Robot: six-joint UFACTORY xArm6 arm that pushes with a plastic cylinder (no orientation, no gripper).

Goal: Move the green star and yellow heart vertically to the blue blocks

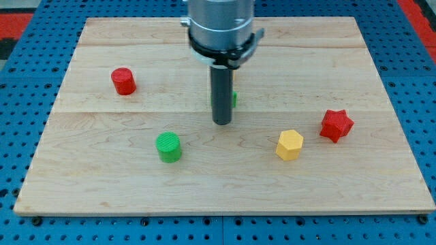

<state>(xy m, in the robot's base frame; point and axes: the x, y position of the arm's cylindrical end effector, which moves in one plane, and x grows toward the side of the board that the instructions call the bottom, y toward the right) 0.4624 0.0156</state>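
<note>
My tip [221, 122] rests on the wooden board [102, 190] near its middle. A green block [234, 99] peeks out just behind the rod on its right side; most of it is hidden, so I cannot make out its shape. A yellow hexagon block [289, 145] lies to the lower right of my tip. A green cylinder [168, 147] lies to the lower left of my tip. No blue block shows in this view, but a yellow-orange sliver, likely the heart, shows behind the rod, above the green block.
A red cylinder [123, 81] stands at the view's left. A red star [336, 125] lies at the view's right, next to the yellow hexagon. The arm's grey body [221, 27] covers the top middle of the board.
</note>
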